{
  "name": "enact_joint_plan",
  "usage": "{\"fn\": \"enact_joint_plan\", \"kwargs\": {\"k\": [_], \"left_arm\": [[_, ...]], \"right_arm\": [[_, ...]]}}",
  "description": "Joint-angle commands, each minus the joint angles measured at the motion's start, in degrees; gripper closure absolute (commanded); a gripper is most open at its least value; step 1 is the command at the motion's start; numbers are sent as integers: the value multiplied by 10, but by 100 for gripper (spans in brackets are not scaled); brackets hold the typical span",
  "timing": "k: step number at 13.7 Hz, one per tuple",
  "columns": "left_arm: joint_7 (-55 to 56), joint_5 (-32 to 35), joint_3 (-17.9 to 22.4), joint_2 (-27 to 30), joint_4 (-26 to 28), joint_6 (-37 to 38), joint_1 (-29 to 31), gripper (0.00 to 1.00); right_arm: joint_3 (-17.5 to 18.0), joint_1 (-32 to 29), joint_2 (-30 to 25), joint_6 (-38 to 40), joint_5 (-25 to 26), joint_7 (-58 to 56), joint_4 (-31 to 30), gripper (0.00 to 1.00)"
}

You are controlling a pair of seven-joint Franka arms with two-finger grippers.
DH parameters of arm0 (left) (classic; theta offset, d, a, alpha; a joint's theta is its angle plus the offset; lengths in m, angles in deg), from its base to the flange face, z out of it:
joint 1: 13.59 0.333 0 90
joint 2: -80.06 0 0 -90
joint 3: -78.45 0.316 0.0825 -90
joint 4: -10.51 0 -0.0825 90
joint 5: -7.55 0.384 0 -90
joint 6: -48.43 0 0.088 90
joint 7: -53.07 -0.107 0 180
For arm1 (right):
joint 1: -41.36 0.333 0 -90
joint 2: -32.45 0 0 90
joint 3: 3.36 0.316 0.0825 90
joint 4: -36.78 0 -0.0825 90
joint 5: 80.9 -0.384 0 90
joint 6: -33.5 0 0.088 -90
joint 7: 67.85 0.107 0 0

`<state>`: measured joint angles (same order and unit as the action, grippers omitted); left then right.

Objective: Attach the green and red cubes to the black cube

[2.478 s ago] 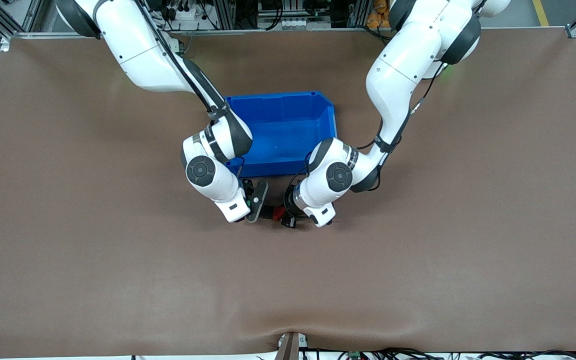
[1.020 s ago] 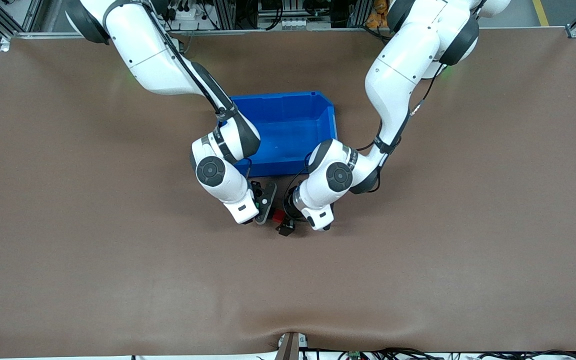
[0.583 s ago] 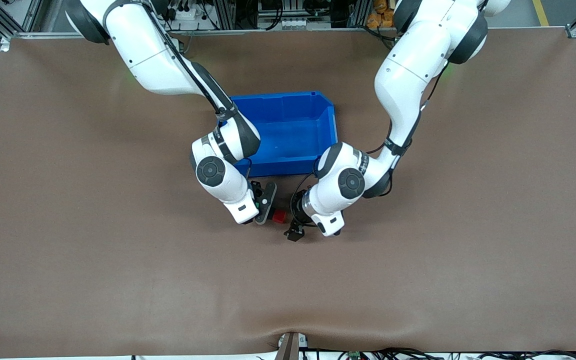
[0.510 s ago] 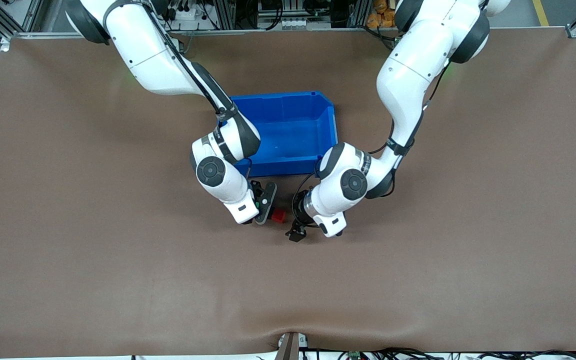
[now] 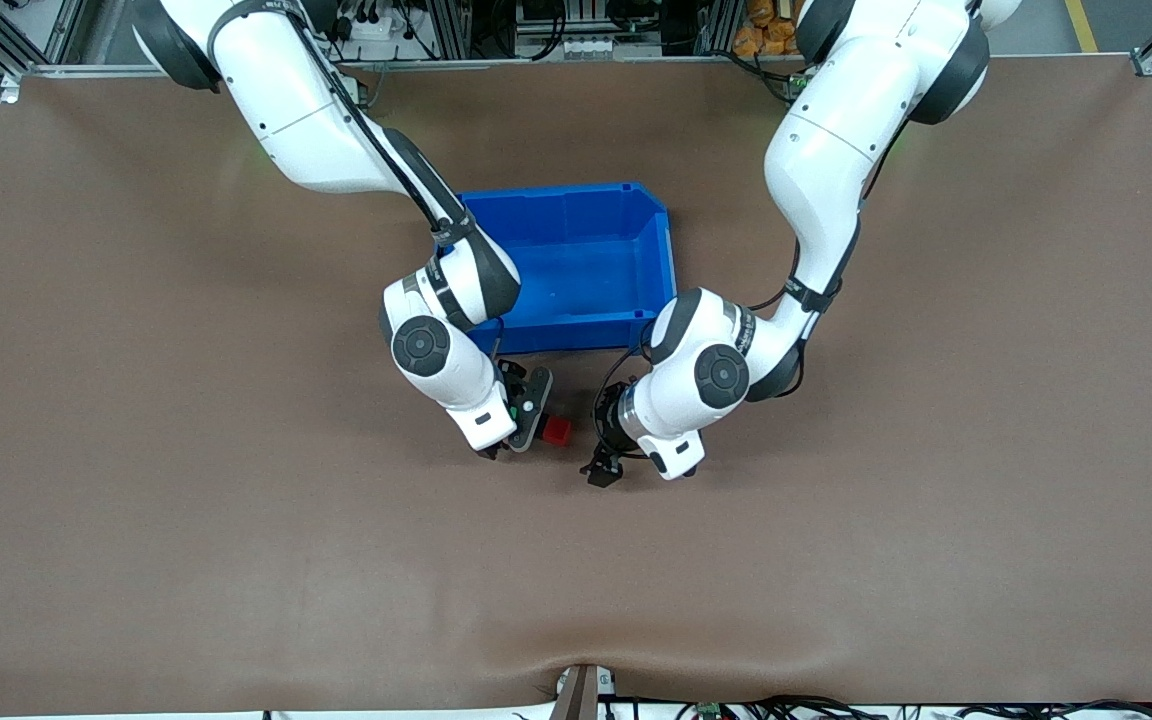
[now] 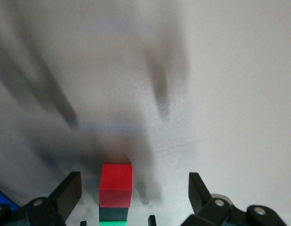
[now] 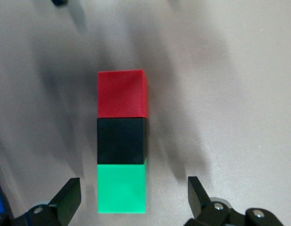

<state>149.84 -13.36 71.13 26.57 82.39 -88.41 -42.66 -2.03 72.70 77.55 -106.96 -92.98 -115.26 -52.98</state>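
Note:
The red cube (image 7: pixel 122 93), the black cube (image 7: pixel 121 140) and the green cube (image 7: pixel 121 187) lie joined in one straight row on the table, the black one in the middle. My right gripper (image 7: pixel 131 197) is open, its fingers on either side of the green cube with a gap on both sides. In the front view only the red cube (image 5: pixel 558 431) shows beside the right gripper (image 5: pixel 504 445). My left gripper (image 5: pixel 604 470) is open and empty, a little off the red end of the row (image 6: pixel 116 185).
A large blue bin (image 5: pixel 661 215) stands just farther from the front camera than the cubes, between the two arms' forearms. Bare brown table lies all round.
My left gripper has let go of the red cube and drawn back from it toward the left arm's end of the table. The right arm has moved only slightly over the last second.

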Motion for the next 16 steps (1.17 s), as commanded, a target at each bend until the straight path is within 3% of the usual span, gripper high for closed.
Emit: {"fn": "enact_joint_plan", "kwargs": {"k": [1, 5, 10, 16], "left_arm": [[-25, -4, -1, 35, 7, 52, 23, 0], [-72, -4, 3, 79, 7, 127, 66, 0], [-236, 21, 5, 122, 8, 221, 148, 0], [-366, 152, 6, 162, 9, 273, 198, 0]], "right_arm": [[-2, -6, -9, 28, -4, 23, 5, 0], [-4, -15, -40, 100, -4, 82, 6, 0], [-3, -94, -106, 188, -5, 158, 6, 0], [-5, -218, -200, 294, -3, 219, 4, 0]]}}
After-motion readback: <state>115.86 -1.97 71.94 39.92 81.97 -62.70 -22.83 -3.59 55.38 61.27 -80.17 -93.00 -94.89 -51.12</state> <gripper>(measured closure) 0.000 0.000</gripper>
